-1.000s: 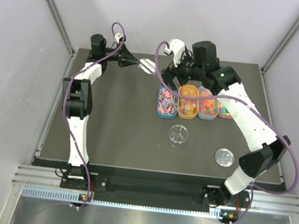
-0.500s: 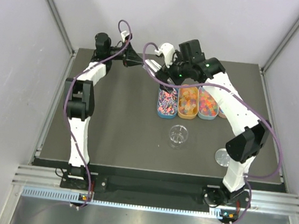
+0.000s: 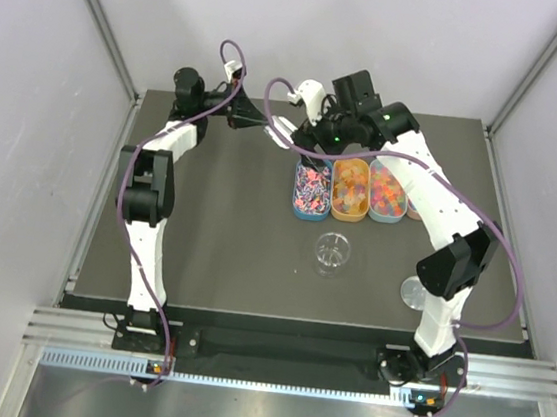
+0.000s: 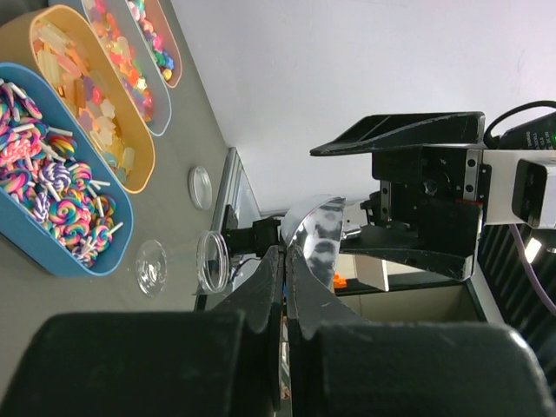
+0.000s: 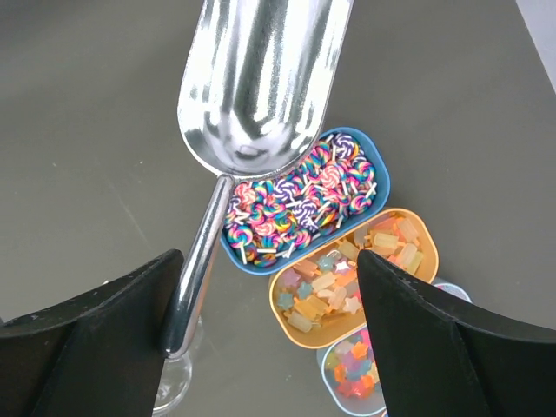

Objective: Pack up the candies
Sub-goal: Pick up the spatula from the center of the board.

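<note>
Handover step, ahead of any scooping. Up off the tabletop, the left tool clenched on the thin edge of the bowl of the scoop, handle reaching out to the right tool. On that side: starting to close, fingers still spread wide, the handle running down between them and lying close against the finger on the left of the wrist view. Impossible to tell whether touching it. No grip there yet.

Directly beneath the right tool, the candies, lying in a row of trays: swirled lollipops in the blue tray, pale gummies in the orange tray next along, brighter pieces further on. None in the scoop. None visible in the clear jar, standing open well apart from both tools, on the side nearer the arm bases, with its lid off to one side.

Judged barely begun: 0 candies packed.

Next: centre the handle between the right fingers, close firmly on it, and only then loosen the left clamp, given a smooth, shiny handle likely to slip or swing on an early release. After that, tip the bowl down into 1 tray.
</note>
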`<action>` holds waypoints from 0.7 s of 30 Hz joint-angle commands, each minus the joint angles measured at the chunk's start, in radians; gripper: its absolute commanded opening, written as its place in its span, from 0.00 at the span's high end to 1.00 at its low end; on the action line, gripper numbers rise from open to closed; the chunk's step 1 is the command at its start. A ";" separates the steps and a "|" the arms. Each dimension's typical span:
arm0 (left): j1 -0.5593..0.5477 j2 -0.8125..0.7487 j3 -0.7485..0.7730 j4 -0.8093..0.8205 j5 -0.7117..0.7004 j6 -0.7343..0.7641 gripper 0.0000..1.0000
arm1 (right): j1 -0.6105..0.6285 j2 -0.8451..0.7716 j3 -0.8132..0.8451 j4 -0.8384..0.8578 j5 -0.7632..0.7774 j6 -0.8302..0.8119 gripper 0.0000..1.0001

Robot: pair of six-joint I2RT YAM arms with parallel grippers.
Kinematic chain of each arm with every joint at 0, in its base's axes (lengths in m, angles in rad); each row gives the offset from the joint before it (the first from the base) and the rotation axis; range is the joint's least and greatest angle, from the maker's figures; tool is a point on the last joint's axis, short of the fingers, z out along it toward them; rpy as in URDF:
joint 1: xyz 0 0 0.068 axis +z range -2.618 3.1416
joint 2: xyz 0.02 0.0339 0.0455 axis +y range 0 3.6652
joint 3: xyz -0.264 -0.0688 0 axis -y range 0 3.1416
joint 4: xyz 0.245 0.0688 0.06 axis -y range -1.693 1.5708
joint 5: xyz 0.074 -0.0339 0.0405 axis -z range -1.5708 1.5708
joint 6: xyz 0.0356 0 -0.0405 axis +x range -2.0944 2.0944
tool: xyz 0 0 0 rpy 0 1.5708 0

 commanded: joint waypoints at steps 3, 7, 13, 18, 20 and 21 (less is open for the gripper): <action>-0.008 -0.047 -0.012 0.131 0.033 -0.051 1.00 | 0.019 0.016 0.054 0.000 -0.022 -0.018 0.24; -0.011 -0.046 -0.009 0.131 0.035 -0.051 1.00 | 0.043 0.037 0.058 0.005 -0.012 -0.044 0.30; -0.018 -0.047 -0.011 0.133 0.032 -0.051 1.00 | 0.083 0.067 0.069 0.020 0.014 -0.061 0.34; -0.018 -0.049 -0.017 0.134 0.032 -0.051 1.00 | 0.091 0.068 0.074 0.029 0.030 -0.061 0.45; -0.018 -0.047 -0.015 0.134 0.030 -0.051 1.00 | 0.091 0.061 0.074 0.035 0.043 -0.056 0.45; -0.018 -0.044 -0.015 0.134 0.030 -0.051 1.00 | 0.091 0.057 0.075 0.037 0.045 -0.056 0.45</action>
